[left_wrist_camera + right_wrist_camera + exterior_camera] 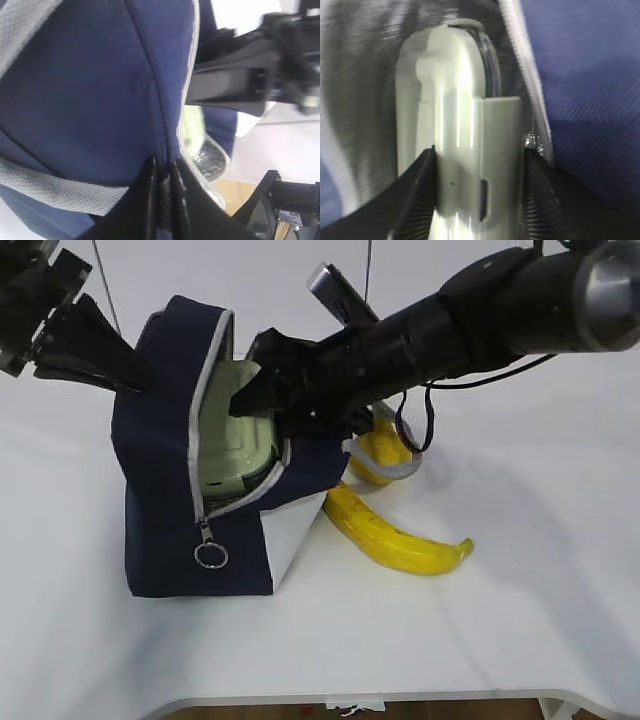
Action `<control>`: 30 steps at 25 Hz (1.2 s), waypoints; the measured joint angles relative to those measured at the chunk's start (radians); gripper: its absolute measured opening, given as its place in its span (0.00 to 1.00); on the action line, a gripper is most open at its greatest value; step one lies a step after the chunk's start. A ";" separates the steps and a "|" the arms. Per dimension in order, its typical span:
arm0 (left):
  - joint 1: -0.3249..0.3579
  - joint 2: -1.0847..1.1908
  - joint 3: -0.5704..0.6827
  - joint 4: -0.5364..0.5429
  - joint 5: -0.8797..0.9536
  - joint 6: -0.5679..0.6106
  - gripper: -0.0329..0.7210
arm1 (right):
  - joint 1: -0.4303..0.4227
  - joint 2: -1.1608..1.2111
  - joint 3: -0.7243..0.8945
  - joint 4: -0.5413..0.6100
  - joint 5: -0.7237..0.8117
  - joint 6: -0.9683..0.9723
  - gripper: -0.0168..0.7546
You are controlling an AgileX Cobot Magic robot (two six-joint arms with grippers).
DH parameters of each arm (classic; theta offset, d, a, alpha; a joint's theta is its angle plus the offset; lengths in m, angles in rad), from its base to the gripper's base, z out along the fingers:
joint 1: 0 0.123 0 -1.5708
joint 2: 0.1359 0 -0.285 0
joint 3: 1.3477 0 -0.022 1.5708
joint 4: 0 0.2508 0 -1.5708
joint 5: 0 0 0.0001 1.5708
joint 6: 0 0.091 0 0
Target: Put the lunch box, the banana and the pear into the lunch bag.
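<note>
Lunch bag (165,490) upright, mouth held open by the left gripper (162,192) pinching its fabric; the right gripper (479,192) clamps the lunch box (460,125) inside — not yet released. Banana (395,537) and pear (385,452) wait just beside, on the table (520,620).

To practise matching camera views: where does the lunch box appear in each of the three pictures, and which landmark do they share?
Exterior view: the lunch box sits inside the lunch bag opening, left of centre.
Left wrist view: only a pale green sliver beyond the zipper edge, centre right.
Right wrist view: fills the centre, between the right gripper's jaws.
Shared landmark: the bag's grey zipper.
</note>
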 joint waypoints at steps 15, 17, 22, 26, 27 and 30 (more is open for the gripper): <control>-0.017 0.024 0.000 0.082 0.001 0.019 0.06 | 0.000 0.226 -0.159 0.032 -0.002 0.093 0.51; -0.017 0.024 0.000 0.086 -0.006 0.019 0.06 | 0.000 0.244 -0.163 0.038 -0.002 0.093 0.51; -0.017 0.024 0.000 0.088 -0.016 0.020 0.06 | 0.000 0.285 -0.169 0.064 0.004 0.097 0.51; -0.017 0.024 0.000 0.088 -0.016 0.020 0.06 | 0.000 0.292 -0.169 0.067 0.021 0.102 0.52; -0.017 0.024 0.000 0.088 -0.016 0.020 0.06 | 0.000 0.292 -0.169 0.067 0.027 0.102 0.53; -0.017 0.024 0.000 0.088 -0.016 0.020 0.06 | 0.000 0.292 -0.169 0.067 0.053 0.104 0.58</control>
